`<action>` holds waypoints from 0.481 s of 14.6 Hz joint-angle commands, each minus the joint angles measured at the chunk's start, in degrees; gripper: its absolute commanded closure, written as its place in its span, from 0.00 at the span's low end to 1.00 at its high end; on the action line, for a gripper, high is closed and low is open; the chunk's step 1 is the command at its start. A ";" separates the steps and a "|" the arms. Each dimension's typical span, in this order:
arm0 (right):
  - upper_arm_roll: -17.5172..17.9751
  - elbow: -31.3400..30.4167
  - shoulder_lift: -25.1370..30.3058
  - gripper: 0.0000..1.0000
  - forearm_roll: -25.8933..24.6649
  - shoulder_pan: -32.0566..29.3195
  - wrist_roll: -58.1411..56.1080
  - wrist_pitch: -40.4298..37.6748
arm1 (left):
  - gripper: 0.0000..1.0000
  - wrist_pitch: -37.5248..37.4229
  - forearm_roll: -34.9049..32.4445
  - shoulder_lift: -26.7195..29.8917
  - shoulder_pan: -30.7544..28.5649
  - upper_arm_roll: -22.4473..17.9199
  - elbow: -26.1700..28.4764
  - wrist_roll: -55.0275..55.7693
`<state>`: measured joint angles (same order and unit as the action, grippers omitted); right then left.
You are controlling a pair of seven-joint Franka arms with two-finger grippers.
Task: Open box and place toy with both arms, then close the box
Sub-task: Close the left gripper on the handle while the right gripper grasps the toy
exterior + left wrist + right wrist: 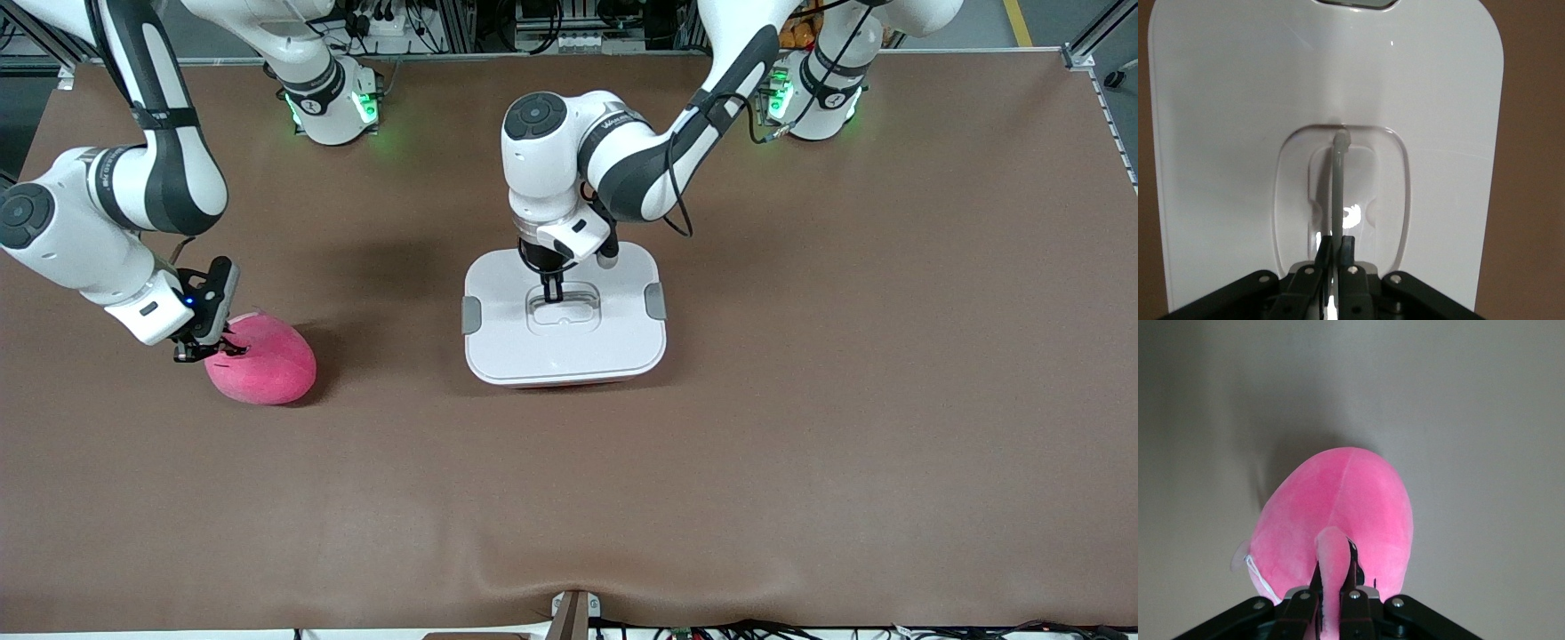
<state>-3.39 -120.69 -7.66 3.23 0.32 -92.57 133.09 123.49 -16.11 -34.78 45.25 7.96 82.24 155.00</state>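
Left gripper (553, 296) clamped on box (564, 351) handle (1339, 190), right gripper (206, 349) pinching toy (267, 364)

Left gripper (1334, 250) fingers (1323, 253) pinch the box (1225, 133) handle (1338, 187).

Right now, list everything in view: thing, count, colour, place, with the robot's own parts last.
box: one, white lid on a pale pink tub, closed, mid-table.
side clips: two, grey, one at each end of the lid.
handle: one, clear, standing up from the lid's recess.
toy: one, hot pink plush, on the table toward the right arm's end.
table: one, brown, under everything.
left tool: one, black, over the lid's recess, shut on the handle.
right tool: one, black, at the toy, shut on a pinch of its plush.
arms: two, white with dark grey joints, bases along the table's edge farthest from the front camera.
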 commanded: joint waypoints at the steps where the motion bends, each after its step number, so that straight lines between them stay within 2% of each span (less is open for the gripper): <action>1: 0.40 1.51 1.16 1.00 0.55 -0.94 0.11 -2.57 | 1.00 -0.44 -1.29 -0.11 0.45 -0.22 -0.41 1.01; 7: 0.31 3.45 1.16 1.00 0.73 -1.81 3.36 -5.12 | 1.00 -0.44 -1.12 -0.37 0.54 -0.14 -0.41 -3.03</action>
<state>-3.58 -117.64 -7.59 3.29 -0.76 -90.19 129.46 123.49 -16.17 -34.78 45.26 7.97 82.24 153.50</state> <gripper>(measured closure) 0.894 0.934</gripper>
